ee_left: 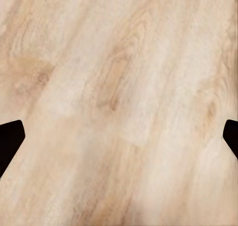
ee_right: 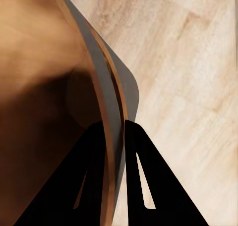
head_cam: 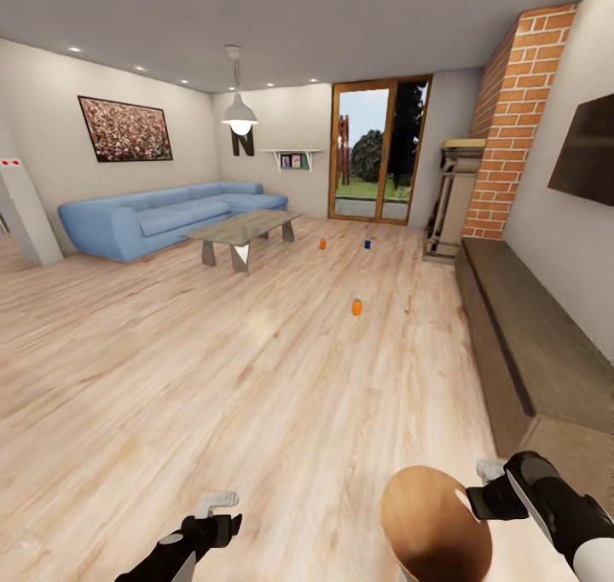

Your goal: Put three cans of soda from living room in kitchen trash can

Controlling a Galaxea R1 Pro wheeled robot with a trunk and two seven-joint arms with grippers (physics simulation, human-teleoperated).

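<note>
Room: living room, blue sofa (head_cam: 162, 216), low table (head_cam: 243, 228), wood floor (head_cam: 213, 369).
Cans: nearest orange can (head_cam: 356, 307) stands mid-floor; far orange can (head_cam: 322, 243) and blue can (head_cam: 367, 244) stand beyond it, near the glass doors (head_cam: 381, 152).
Bin: tash can (head_cam: 435, 522) hangs tilted at the robot's right side.
Right hand (ee_right: 115, 129): clenched on the bin's rim, one finger inside, one outside.
Left hand (head_cam: 217, 505): released, nothing in it, over bare floor.
Step, as I judge: drive up to the nearest can, keep the bin level, stop within the left arm's reach.

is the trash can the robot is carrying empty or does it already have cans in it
Empty as far as shown: the trash can shows only bare tan interior, and all three soda cans stand on the floor.
</note>
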